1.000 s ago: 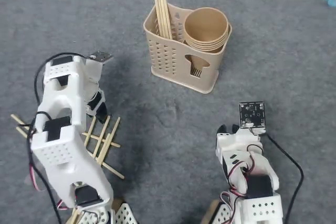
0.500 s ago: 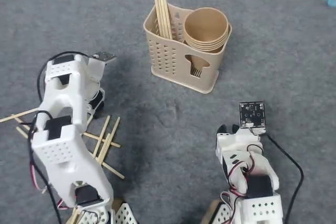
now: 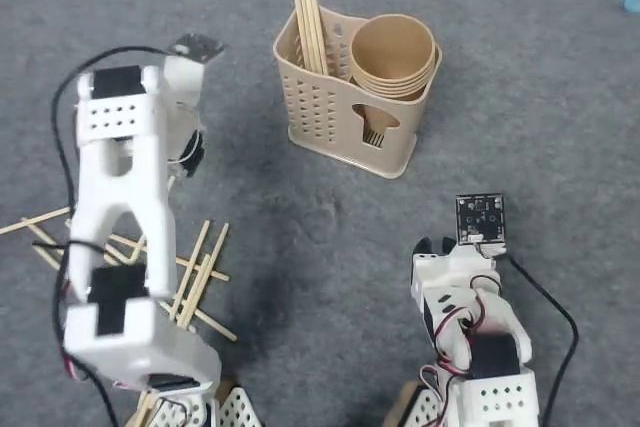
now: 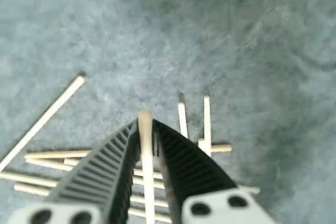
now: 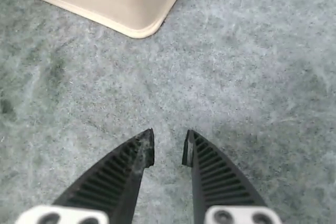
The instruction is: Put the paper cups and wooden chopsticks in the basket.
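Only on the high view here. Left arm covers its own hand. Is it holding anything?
Observer: Yes, the left hand is shut on one pale wooden chopstick.
Operator: Gripped where?
Observer: Near its end; the tip sits level with the fingertips.
Operator: Right hand?
Observer: The right hand is open and holds nothing, over grey carpet.
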Tool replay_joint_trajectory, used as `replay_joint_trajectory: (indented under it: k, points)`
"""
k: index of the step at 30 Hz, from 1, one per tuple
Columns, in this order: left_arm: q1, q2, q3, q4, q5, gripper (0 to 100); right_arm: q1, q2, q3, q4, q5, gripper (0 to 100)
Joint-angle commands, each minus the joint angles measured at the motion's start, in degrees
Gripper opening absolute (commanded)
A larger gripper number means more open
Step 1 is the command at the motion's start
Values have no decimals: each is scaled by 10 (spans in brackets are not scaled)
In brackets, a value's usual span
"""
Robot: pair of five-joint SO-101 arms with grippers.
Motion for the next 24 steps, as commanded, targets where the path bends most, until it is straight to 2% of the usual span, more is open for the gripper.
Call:
replay_joint_trajectory:
  k: [1,6,15,24]
  points:
    - [1,-93,61,-68,51,13,1,-14,8,-1,0,96]
    - [1,-205,179,-201,113,13,1,-14,8,-1,0,96]
    - [33,-292,148,-354,299,13,1,-14,8,-1,0,96]
    - [109,-339,156,-665,420,12,1,-14,8,-2,0,96]
